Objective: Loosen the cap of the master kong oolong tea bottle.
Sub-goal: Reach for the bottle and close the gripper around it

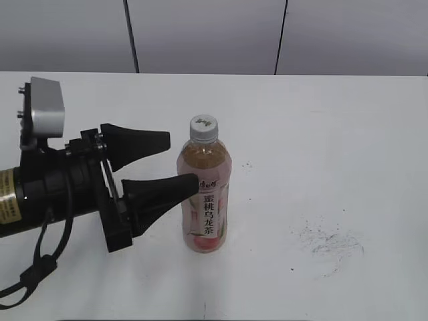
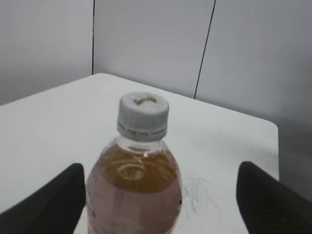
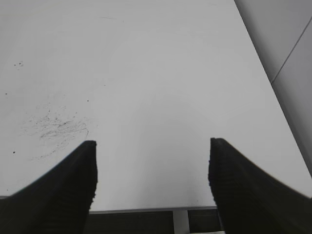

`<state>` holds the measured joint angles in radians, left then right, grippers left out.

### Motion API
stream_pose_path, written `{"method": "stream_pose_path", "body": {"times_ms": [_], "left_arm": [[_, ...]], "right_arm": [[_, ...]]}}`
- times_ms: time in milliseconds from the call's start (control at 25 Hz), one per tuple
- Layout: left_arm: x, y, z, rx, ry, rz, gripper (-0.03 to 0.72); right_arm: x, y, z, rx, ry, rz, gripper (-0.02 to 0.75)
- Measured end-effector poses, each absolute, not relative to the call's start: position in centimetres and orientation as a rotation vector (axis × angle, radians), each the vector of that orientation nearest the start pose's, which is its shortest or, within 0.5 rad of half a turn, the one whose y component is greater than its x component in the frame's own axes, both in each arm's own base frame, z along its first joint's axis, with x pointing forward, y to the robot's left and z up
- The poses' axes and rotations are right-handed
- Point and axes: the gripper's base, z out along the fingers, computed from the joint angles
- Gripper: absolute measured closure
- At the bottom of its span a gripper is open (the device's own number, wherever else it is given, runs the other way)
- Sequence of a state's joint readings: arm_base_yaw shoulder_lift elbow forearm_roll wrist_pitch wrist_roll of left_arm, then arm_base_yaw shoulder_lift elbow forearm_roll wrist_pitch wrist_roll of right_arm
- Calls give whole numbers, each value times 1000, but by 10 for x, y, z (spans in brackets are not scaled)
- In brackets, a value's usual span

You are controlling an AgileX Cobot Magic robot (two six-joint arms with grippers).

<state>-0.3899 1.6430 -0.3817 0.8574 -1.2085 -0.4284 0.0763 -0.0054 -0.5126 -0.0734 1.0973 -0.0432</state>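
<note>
The master kong oolong tea bottle (image 1: 204, 200) stands upright on the white table, with pale amber tea and a pink label. Its white-grey cap (image 1: 203, 127) is on the neck. My left gripper (image 1: 180, 162) is open, level with the bottle's shoulder. Its near finger is in front of the bottle's left side; its far finger is behind and to the left. In the left wrist view the bottle (image 2: 134, 195) and cap (image 2: 143, 114) sit between the open jaws (image 2: 161, 168), close to the left finger. My right gripper (image 3: 152, 144) is open and empty over bare table.
Dark scuff marks lie on the white table (image 1: 328, 241) to the right of the bottle and show in the right wrist view (image 3: 58, 126). The table's edge (image 3: 146, 209) runs just under the right gripper. A grey panelled wall (image 1: 200, 33) stands behind the table.
</note>
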Motion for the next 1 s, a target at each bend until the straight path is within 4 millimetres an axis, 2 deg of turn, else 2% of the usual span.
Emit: {"method": "stream_pose_path", "body": {"times_ms": [240,640,1000], "left_arm": [[209,-157,176,880,1477,-957,123],[231,-170,153,917,1523,-984,123],[239,-197,145,971,1495,-1033,121]], "right_arm": [[-8,-7,278,-117,2058,-68,202],[-8,-7,278,-117,2058,-68,202],[-9,-7,278,-117,2057,-68,202]]}}
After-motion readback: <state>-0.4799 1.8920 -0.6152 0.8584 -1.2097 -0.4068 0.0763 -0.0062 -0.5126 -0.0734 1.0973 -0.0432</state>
